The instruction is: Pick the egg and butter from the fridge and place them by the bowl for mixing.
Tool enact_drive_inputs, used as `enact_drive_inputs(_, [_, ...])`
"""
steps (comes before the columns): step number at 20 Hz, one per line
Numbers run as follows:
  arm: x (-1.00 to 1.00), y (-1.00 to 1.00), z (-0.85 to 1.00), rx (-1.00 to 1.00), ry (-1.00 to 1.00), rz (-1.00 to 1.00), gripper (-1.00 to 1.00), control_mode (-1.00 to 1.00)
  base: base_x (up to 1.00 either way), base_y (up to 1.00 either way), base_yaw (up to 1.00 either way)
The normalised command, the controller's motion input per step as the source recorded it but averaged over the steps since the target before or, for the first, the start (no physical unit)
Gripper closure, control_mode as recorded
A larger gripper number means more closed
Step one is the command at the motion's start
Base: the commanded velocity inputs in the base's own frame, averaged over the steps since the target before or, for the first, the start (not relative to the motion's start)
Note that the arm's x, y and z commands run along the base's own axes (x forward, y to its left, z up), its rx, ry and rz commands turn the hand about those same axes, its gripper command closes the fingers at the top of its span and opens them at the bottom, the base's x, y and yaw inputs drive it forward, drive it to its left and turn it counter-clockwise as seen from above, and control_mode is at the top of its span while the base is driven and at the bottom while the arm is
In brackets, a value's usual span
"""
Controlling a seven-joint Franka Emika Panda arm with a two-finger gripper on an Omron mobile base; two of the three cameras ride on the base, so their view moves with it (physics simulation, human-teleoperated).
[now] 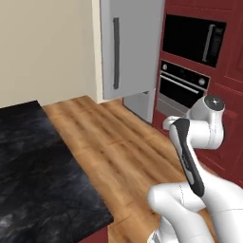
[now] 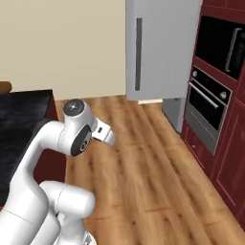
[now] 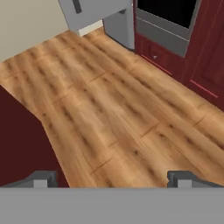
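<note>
The fridge is the tall grey cabinet across the wooden floor, and its door with a dark vertical handle stands swung open toward me, hiding the inside. It also appears as the fridge and the fridge. My gripper hovers over the floor well short of it, open, with nothing between the fingertips. The egg, the butter and the bowl are out of view.
A black stone counter on a dark red base lies to the left. Dark red cupboards with a built-in oven and a microwave line the right wall beside the fridge. Wooden floor spreads between them.
</note>
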Motion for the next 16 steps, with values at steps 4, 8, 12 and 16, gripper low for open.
enact_drive_inputs(4, [0.0,0.0,0.0,0.0,0.0,0.0,-1.0,1.0,0.81,-0.1,0.32])
enact_drive_inputs(8, [0.0,0.0,0.0,0.0,0.0,0.0,-1.0,1.0,0.81,-0.08,0.32])
enact_drive_inputs(12, [0.0,0.0,0.0,0.0,0.0,0.0,-1.0,1.0,0.82,-0.12,0.29])
enact_drive_inputs(16, [0.0,0.0,0.0,0.0,0.0,0.0,-1.0,1.0,0.88,-0.19,0.15])
